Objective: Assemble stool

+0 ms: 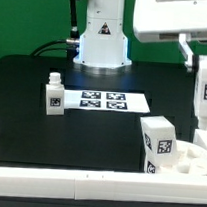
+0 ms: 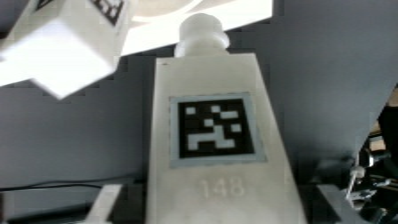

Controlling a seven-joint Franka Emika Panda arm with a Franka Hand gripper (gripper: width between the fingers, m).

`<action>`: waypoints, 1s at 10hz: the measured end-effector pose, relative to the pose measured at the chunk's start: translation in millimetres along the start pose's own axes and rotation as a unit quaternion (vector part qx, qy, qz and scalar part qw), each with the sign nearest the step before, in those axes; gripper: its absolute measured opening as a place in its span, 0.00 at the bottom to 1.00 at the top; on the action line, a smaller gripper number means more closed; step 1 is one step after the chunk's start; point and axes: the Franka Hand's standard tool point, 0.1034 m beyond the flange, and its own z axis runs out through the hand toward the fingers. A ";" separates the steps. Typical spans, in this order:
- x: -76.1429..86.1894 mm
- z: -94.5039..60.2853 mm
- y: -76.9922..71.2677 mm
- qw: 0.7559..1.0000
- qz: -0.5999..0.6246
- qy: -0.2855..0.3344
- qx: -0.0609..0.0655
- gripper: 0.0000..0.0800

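Grips the held leg (image 2: 215,120) between jaws closed partway, with the gripper (image 1: 202,66) at three o'clock in the exterior view and the leg's narrow end pointing away from the wrist. Hangs it just above the seat (image 1: 192,168), flat at four o'clock on the surface (image 1: 30,121).

Risks missing the socket, hidden in both views, and skidding the narrow end across the seat's face. Risks shoving the seat sideways, with nothing seen pinning it down. Risks clipping the second leg (image 1: 157,145), upright at the seat's nine o'clock side; cannot tell whether plugged in or merely touching the rim. Risks twisting the held leg in the grip under an off-centre press, leaving it tilted.

Little danger, probably, to the third leg (image 1: 54,96) at nine o'clock or the marker board (image 1: 102,98) at centre, both well apart.
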 end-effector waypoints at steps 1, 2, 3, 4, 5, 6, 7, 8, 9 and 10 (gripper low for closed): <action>-8.7 6.4 -3.5 1.000 -0.006 -0.003 -0.003 0.42; -7.0 5.7 -2.6 1.000 -0.008 -0.002 -0.004 0.42; -7.3 6.0 -1.9 1.000 -0.009 -0.002 -0.004 0.42; -7.7 6.3 -1.7 1.000 -0.008 -0.003 -0.005 0.42; -10.0 8.0 -0.7 1.000 -0.011 -0.001 -0.006 0.42; -19.3 16.2 1.8 1.000 -0.017 0.001 -0.010 0.42; -24.3 20.7 1.5 1.000 -0.015 -0.002 -0.013 0.42; -25.8 22.0 0.4 1.000 -0.017 -0.002 -0.014 0.42; -28.2 25.2 0.2 1.000 -0.019 -0.004 -0.016 0.42; -29.1 28.3 1.1 1.000 -0.021 -0.004 -0.018 0.42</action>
